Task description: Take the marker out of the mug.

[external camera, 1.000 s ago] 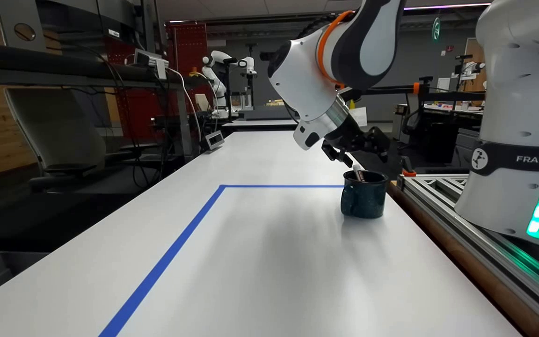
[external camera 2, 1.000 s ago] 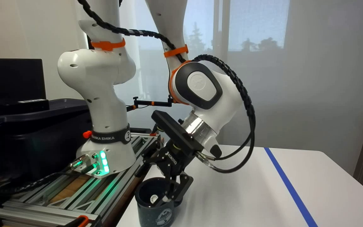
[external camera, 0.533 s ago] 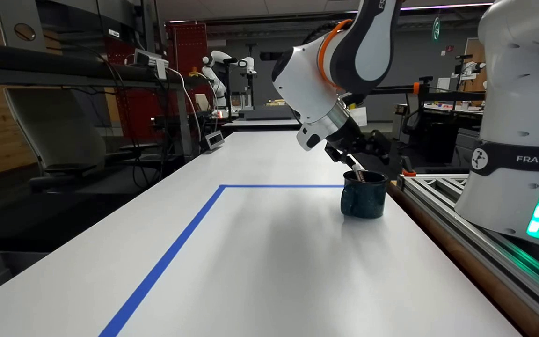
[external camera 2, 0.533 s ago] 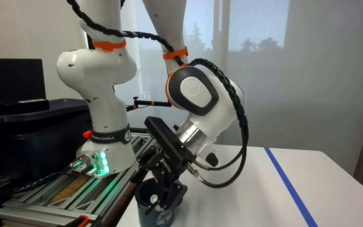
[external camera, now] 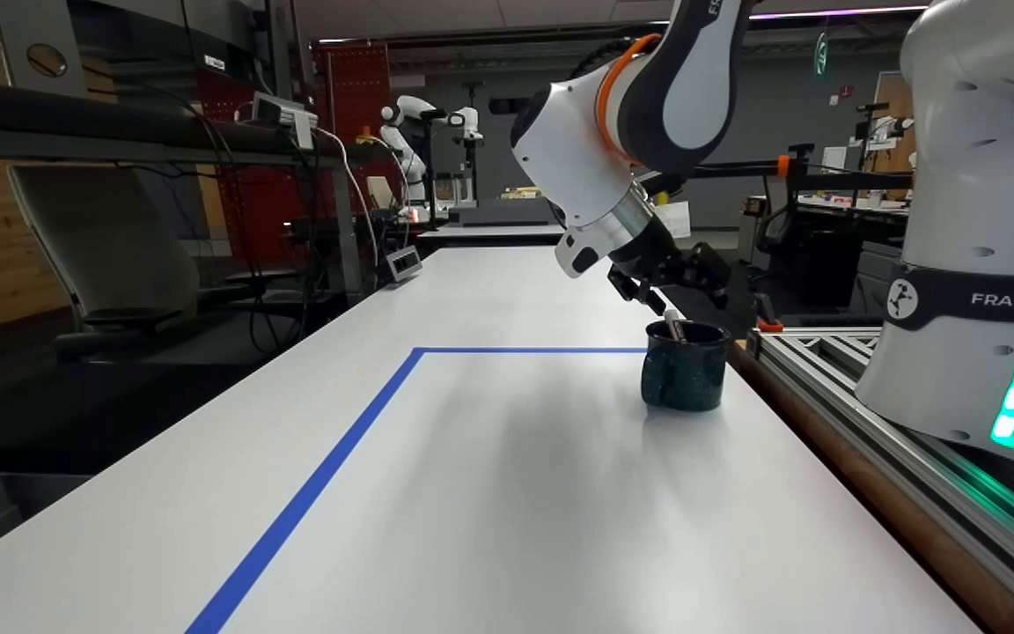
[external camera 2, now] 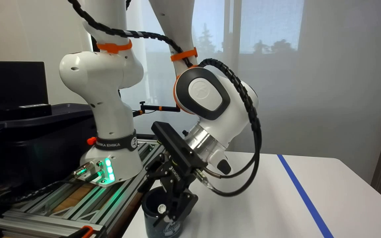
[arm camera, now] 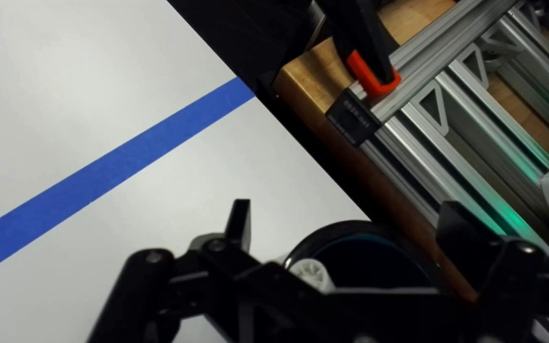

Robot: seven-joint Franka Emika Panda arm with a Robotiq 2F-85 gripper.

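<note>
The dark teal mug stands upright near the table edge by the robot base; it also shows in an exterior view. The marker leans in it, its pale upper end sticking above the rim. That round white end also shows in an exterior view and in the wrist view; the lower part is hidden in the mug. My gripper is open and tilted above the mug, its fingers wide apart with nothing held. In the wrist view the marker's end lies nearer the left finger, partly behind gripper links.
Blue tape marks lines on the white table. Close beside the mug are the table's edge and the aluminium rail frame under the robot base. An orange-tipped clamp sits on the frame.
My gripper has moved slightly down and toward the base side over the mug, and is now still. It stays open. The mug and marker have not moved.
</note>
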